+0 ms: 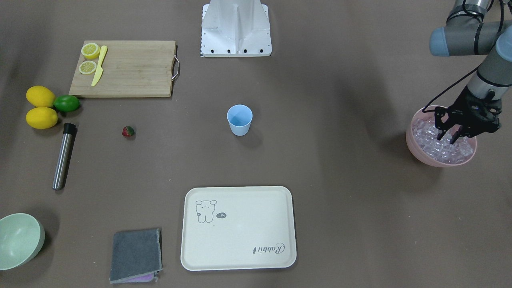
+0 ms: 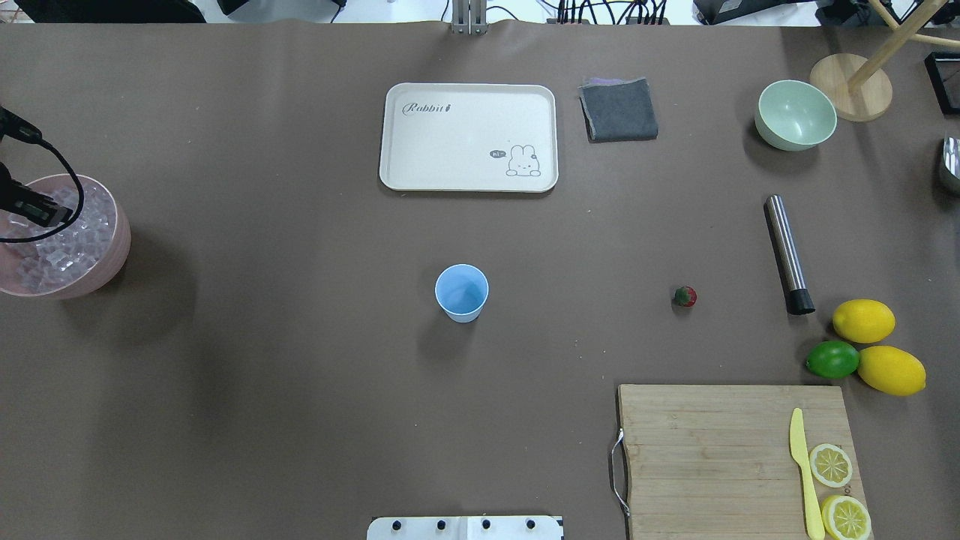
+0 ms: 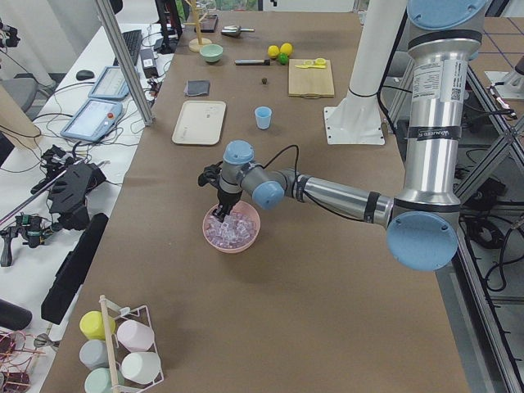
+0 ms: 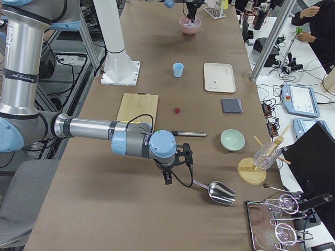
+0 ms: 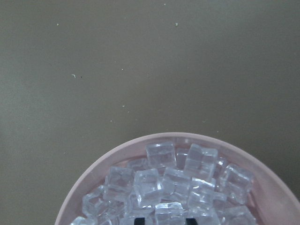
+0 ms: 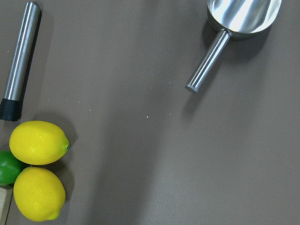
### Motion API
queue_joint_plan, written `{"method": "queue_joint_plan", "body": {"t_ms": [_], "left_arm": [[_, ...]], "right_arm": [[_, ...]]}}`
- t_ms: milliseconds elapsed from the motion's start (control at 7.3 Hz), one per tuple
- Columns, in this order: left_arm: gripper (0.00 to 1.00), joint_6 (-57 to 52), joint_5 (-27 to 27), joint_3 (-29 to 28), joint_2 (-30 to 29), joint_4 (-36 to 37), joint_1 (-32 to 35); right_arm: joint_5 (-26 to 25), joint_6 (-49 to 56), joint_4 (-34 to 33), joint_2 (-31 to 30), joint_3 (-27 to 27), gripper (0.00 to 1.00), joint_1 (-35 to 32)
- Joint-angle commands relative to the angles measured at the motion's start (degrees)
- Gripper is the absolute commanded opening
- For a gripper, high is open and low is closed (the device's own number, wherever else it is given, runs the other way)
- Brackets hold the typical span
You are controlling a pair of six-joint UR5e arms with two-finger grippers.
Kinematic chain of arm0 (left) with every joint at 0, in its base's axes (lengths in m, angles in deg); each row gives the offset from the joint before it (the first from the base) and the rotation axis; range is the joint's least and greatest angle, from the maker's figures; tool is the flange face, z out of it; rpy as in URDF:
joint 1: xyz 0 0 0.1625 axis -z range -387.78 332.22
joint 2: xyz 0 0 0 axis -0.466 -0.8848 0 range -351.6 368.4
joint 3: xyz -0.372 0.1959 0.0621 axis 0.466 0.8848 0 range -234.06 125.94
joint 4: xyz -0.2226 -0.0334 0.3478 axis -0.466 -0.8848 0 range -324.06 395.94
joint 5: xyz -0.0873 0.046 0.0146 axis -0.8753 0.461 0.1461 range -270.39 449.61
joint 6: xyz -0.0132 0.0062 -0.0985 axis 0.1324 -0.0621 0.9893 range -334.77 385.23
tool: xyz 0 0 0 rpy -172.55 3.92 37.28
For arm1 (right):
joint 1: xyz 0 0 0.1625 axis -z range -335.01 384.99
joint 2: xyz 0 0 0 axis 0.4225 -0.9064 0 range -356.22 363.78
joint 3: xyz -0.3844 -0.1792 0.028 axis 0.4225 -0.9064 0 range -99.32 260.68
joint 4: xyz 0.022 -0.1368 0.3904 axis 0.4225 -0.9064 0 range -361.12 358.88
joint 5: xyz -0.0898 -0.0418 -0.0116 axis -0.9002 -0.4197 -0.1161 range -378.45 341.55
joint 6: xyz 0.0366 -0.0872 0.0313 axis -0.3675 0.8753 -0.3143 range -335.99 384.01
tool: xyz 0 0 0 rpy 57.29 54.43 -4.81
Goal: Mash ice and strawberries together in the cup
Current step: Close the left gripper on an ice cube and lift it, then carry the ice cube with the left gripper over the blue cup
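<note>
Nearest the lens in the front-facing view, at bottom centre, lies 1 cream rectangular plastic tray [image 1: 240, 256] printed with a rabbit. Above it at upper left is 1 bamboo cutting board [image 1: 132, 68]. At the right edge, 1 large pink plastic bowl [image 1: 416, 148] holds the clear glassy ice cubes [image 1: 430, 148], too many to count. The left gripper [image 1: 449, 137] hangs over this bowl with its tips down among the cubes; whether its jaws are already closed on a cube I cannot tell. The right gripper [image 4: 168, 175] shows only in the right side view, its jaws wide open. At bottom left sit 1 pale green bowl [image 1: 18, 240] and 1 folded grey cloth [image 1: 136, 254]. Left of centre lies 1 steel rod muddler with a black tip [image 1: 64, 158]. Beside it are 2 whole yellow lemons [image 1: 40, 96] and 1 green lime [image 1: 66, 103]. On the board are 1 yellow plastic knife [image 1: 99, 66] and 2 lemon halves [image 1: 90, 50]. The 1 light blue tapered plastic cup [image 1: 239, 119] stands upright at frame centre, looking empty. The 1 tiny red strawberry [image 1: 128, 131] lies well to its left on the bare table. I judge the task barely begun: ice and berry must still reach the cup, and no mashing is done.
</note>
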Motion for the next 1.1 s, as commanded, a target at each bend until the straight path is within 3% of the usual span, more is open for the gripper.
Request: {"method": "queue_joint_plan", "body": {"t_ms": [0, 274, 685, 959], "left_arm": [[0.00, 6.7, -2.8, 4.2, -1.7, 3.0, 0.1], [0.00, 19.3, -6.1, 4.5, -8.1, 2.8, -1.2], [0.00, 34.2, -5.3, 5.2, -16.1, 3.0, -11.5], [0.00, 44.2, 0.7, 4.7, -22.8, 3.2, -20.4]], "right_arm": [[0.0, 0.0, 0.0, 0.0, 0.0, 1.00, 0.0], [1.4, 0.2, 0.1, 0.1, 0.0, 1.00, 0.0], [1.5, 0.5, 0.2, 0.2, 0.1, 1.00, 0.0], [1.5, 0.5, 0.2, 0.2, 0.1, 1.00, 0.0]]}}
